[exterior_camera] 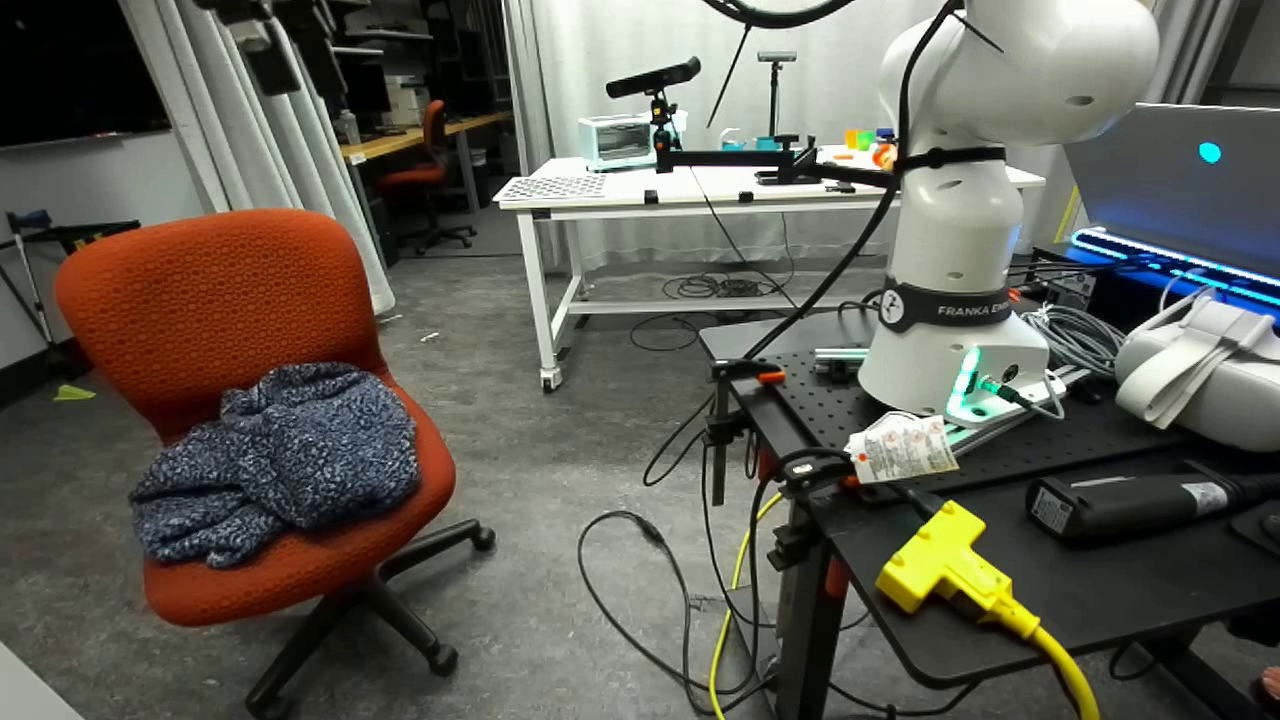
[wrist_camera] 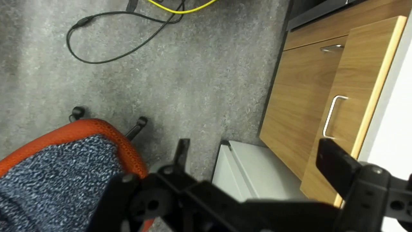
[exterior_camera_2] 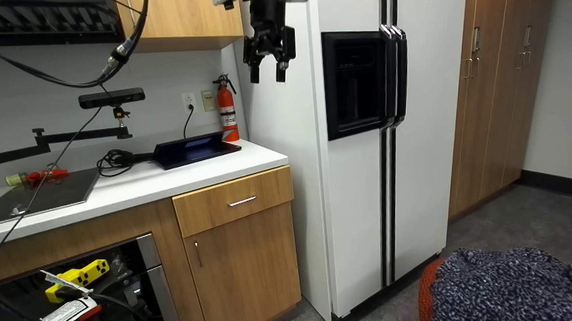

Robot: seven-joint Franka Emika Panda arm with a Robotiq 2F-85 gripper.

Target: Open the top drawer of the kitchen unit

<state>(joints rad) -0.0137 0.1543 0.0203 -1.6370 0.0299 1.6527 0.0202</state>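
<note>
In an exterior view the pincer (exterior_camera_2: 267, 75) hangs spread, pointing down. The top drawer (exterior_camera_2: 228, 212) lies at 6 o'clock from it, well apart, its wooden front just under the white surface (exterior_camera_2: 260, 156) and bearing 1 metal handle (exterior_camera_2: 242, 201); whether the drawer is fully in cannot be told. A white fridge (exterior_camera_2: 352, 182) stands just beside the drawer, between 2 and 3 o'clock, a red fire extinguisher (exterior_camera_2: 226, 105) at 12 o'clock. The wrist view has the drawer at 3 o'clock, an orange chair (wrist_camera: 74, 130) at 8 o'clock, a bunched cloth (wrist_camera: 64, 180) on its seat.
</note>
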